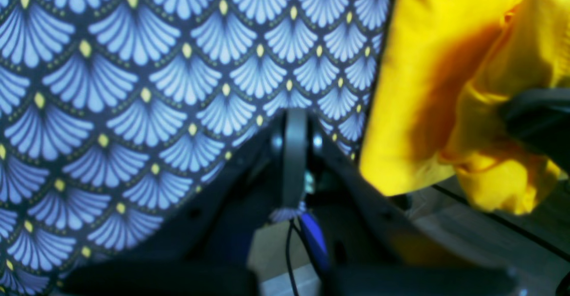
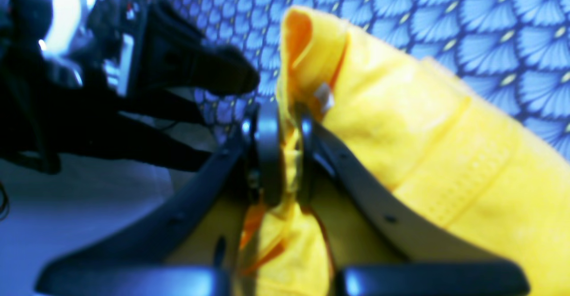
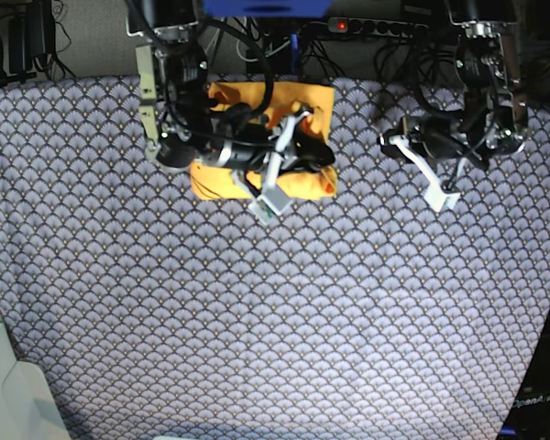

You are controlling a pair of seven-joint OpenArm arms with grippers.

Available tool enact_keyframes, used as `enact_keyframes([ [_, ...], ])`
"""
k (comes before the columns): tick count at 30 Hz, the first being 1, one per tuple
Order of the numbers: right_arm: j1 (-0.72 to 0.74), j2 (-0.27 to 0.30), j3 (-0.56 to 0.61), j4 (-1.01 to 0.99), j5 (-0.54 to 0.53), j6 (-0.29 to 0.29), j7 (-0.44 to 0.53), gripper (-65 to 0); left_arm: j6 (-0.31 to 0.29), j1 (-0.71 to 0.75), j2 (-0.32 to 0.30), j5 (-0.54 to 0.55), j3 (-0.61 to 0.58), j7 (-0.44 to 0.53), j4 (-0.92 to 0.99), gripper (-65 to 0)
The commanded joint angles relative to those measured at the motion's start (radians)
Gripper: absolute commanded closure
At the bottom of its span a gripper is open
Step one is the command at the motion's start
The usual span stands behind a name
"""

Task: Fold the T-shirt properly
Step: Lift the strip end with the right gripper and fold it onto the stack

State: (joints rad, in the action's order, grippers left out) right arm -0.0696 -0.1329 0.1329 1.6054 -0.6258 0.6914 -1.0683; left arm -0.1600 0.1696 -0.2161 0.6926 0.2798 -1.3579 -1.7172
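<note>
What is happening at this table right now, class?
A two-armed robot is folding a yellow T-shirt on a scale-patterned cloth. The right hand is shut on a bunched fold of the shirt, which already lies as a compact bundle. The left hand is shut, holds nothing and hangs off to the side.

- Both arms were mostly black, with bundles of black cable looped around their joints.
- The right arm [image 3: 179, 101] carried a pale beige plate along its upper link.
- The right pincer [image 2: 285, 153] had dark, slim curved fingers [image 2: 269, 153] with small screws showing on the frame.
- The left pincer [image 1: 295, 162] looked the same, with a thin black cable and a blue part beneath it.
- White finger pieces showed on the left arm [image 3: 477, 128].
</note>
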Motion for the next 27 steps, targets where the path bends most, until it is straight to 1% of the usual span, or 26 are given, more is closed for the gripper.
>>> enact_keyframes([
  [1, 0.018, 0.005, 0.000, 0.016, -0.029, 0.007, 0.027, 0.0, 0.001, -0.008, -0.009, 0.014, 0.003, 0.008, -0.020, 0.0],
  [3, 0.021, 0.017, 0.000, 0.016, -0.029, 0.007, 0.027, 0.0, 0.001, -0.008, -0.009, 0.014, 0.003, 0.008, -0.020, 0.0],
  [10, 0.023, 0.022, 0.003, 0.016, -0.029, 0.007, 0.018, -0.6, 0.001, -0.012, -0.009, 0.019, 0.003, 0.008, -0.020, 0.0],
  [12, 0.021, 0.022, 0.006, 0.016, -0.029, 0.007, 0.018, -5.6, 0.001, -0.012, -0.009, 0.022, 0.003, 0.008, -0.020, 0.0],
  [13, 0.021, 0.022, 0.012, 0.016, -0.029, 0.007, 0.017, -9.7, 0.001, -0.012, -0.009, 0.022, 0.003, 0.008, -0.020, 0.0],
  [17, 0.018, 0.037, 0.029, 0.017, -0.035, 0.007, 0.010, -30.6, 0.001, -0.012, -0.009, 0.019, 0.003, 0.008, -0.020, 0.0],
  [19, 0.023, 0.039, 0.047, 0.022, -0.035, 0.007, -0.013, -38.1, 0.001, -0.008, -0.009, 0.017, 0.003, 0.008, -0.020, 0.0],
  [20, 0.024, 0.039, 0.055, 0.022, -0.036, 0.007, -0.019, -40.0, 0.001, -0.006, -0.009, 0.017, 0.003, 0.008, -0.020, 0.0],
  [21, 0.026, 0.039, 0.058, 0.025, -0.036, 0.007, -0.019, -40.3, 0.001, -0.006, -0.009, 0.016, 0.005, 0.008, -0.020, 0.0],
  [23, 0.037, 0.040, 0.063, 0.059, -0.036, 0.007, -0.019, -39.7, 0.001, -0.003, -0.010, 0.022, 0.005, 0.007, -0.020, 0.0],
  [27, 0.035, 0.048, 0.075, 0.191, -0.035, 0.007, -0.025, -39.4, -0.002, 0.000, -0.042, 0.025, 0.040, -0.018, -0.020, 0.0],
])
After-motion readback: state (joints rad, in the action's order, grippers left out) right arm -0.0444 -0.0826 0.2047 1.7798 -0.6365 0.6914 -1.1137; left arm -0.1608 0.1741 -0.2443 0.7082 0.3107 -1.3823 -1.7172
